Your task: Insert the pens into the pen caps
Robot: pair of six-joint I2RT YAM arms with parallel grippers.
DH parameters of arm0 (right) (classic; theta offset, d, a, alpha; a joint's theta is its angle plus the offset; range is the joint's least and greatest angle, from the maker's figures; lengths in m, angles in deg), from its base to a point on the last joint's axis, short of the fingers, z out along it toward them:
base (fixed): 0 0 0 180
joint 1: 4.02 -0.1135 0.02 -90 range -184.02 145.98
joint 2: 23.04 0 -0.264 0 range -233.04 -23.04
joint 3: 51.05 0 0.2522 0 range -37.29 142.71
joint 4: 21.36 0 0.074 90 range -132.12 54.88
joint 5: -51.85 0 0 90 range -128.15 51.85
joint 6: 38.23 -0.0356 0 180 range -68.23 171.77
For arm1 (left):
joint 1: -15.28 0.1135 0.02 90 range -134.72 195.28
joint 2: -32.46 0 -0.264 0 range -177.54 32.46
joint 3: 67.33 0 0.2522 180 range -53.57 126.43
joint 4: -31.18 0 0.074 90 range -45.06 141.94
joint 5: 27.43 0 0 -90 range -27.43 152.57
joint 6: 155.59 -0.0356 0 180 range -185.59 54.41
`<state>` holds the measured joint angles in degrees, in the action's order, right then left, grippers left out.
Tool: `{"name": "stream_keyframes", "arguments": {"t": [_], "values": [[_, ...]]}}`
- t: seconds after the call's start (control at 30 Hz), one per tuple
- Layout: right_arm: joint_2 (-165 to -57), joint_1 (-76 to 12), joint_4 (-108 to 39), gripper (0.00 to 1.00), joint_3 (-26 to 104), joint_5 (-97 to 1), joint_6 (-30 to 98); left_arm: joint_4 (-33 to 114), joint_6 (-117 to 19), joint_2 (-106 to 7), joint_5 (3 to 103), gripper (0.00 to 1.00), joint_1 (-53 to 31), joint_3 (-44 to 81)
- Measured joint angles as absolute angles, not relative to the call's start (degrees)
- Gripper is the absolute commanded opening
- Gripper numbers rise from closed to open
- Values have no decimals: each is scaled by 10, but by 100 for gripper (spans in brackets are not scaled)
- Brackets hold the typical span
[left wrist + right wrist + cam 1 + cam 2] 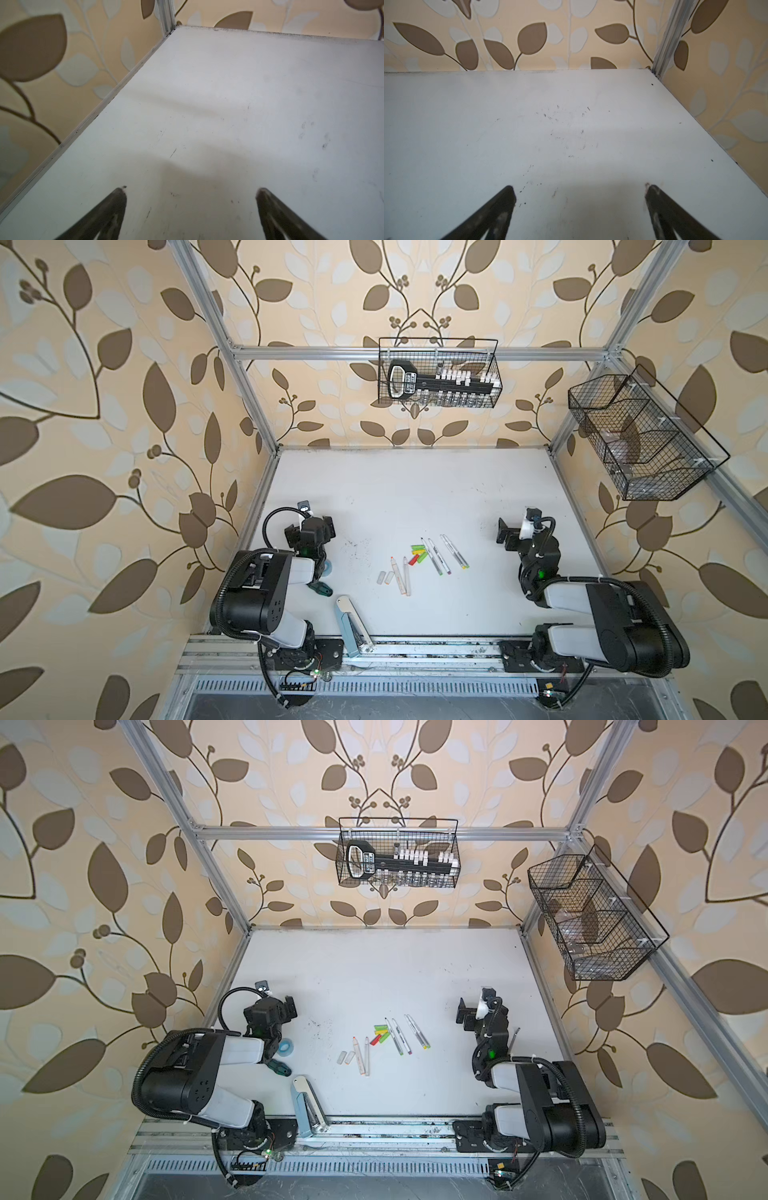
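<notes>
Several pens lie near the middle of the white table (415,489) in both top views. The slim ones (434,558) (397,1038) are on the right of the group, and two thicker white ones (405,580) (365,1058) are on its left. Green, yellow and red pen caps (419,553) (381,1033) sit bunched between them, with two whitish caps (384,577) (345,1058) further left. My left gripper (309,524) (270,1006) (191,191) is open over bare table to the left of the group. My right gripper (521,526) (478,1006) (578,189) is open on its right. Neither wrist view shows pens or caps.
A pale blue stapler (351,624) lies at the front edge. A green-and-black screwdriver (322,587) and a blue tape roll (328,568) sit by the left arm. Wire baskets hang on the back wall (438,373) and the right wall (640,439).
</notes>
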<state>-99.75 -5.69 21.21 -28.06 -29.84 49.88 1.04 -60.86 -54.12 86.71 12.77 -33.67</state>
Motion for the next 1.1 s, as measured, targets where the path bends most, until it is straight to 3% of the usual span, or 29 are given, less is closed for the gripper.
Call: {"name": "stream_keyframes", "arguments": {"t": [1.1], "values": [[-997, -57, 212, 100, -281, -298, 499, 21, -622, -530, 811, 99, 131, -337]]}}
